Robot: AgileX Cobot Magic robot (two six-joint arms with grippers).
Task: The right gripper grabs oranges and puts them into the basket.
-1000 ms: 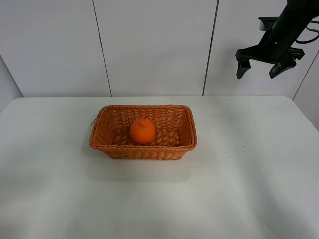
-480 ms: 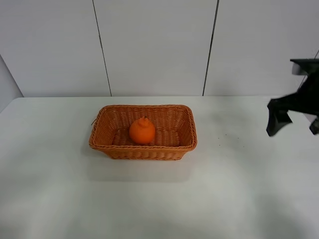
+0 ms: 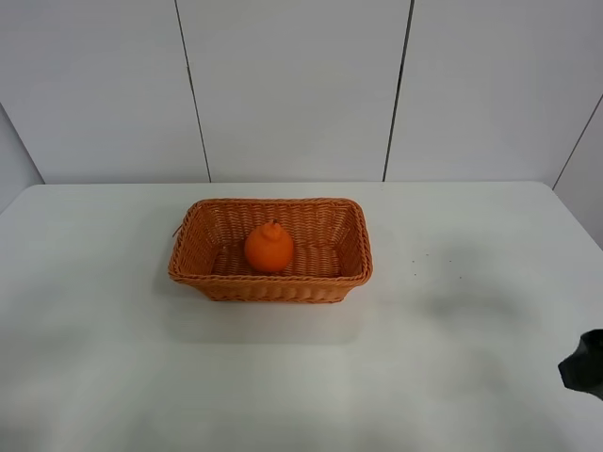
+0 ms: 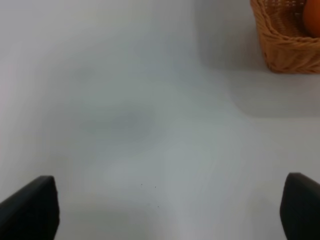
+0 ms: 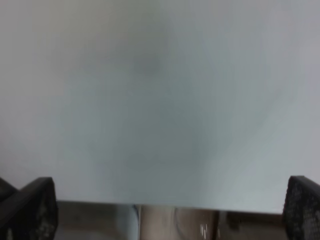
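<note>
The orange [image 3: 268, 248] sits upright inside the wicker basket [image 3: 354, 235] at the middle of the white table. A corner of the basket [image 4: 285, 45] and a sliver of the orange [image 4: 313, 17] show in the left wrist view. My right gripper [image 3: 584, 365] shows only as a black tip at the right edge of the exterior view, low near the table's front right. In the right wrist view its fingers [image 5: 30, 207] stand wide apart and empty over the table edge. My left gripper [image 4: 170, 207] is open and empty over bare table left of the basket.
The white table [image 3: 452, 320] stretches around the basket. Its edge shows in the right wrist view [image 5: 165, 204], with floor beyond. White wall panels [image 3: 292, 85] stand behind the table.
My right arm has dropped from high at the back right down to the table's front right edge, mostly leaving the exterior view. Basket and orange have not moved.
</note>
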